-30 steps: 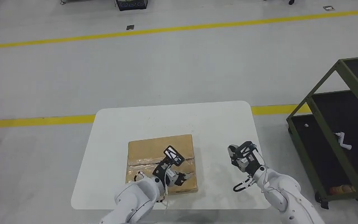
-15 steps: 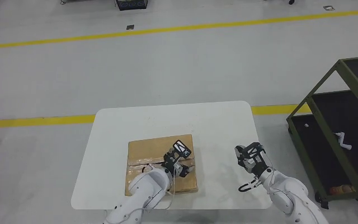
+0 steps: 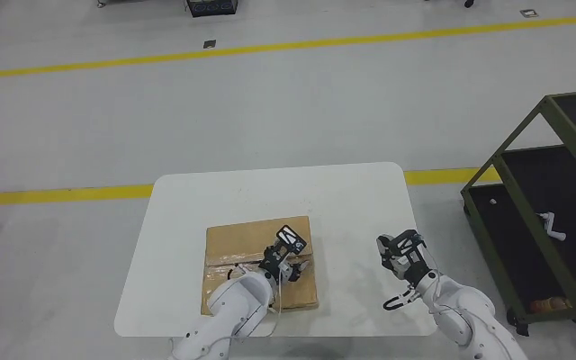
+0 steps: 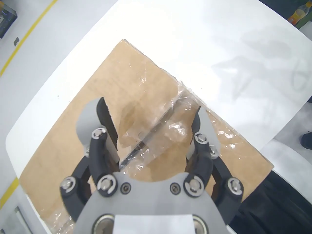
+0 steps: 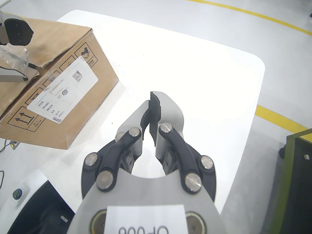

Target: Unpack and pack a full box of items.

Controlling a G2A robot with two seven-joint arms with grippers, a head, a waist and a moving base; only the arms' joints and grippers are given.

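A brown cardboard box (image 3: 243, 247) (image 4: 80, 103) (image 5: 61, 49) sits closed on the white table (image 3: 351, 207), its top seam covered with crinkled clear tape (image 4: 168, 120). My left gripper (image 4: 151, 120) (image 3: 292, 263) hovers open just over the seam at the box's right end, one finger on each side of the taped slit. My right gripper (image 5: 152, 109) (image 3: 396, 252) is shut with nothing in it, above bare table to the right of the box. A white label (image 5: 63, 91) is stuck on the box's side.
A green metal cart (image 3: 531, 189) stands on the floor to the right of the table. Bare tabletop (image 5: 195, 74) lies between the box and the table's right edge. Yellow floor lines (image 3: 270, 45) run behind.
The left gripper moved a little farther across the box's top. The right gripper drifted slightly right and toward the near edge, then held.
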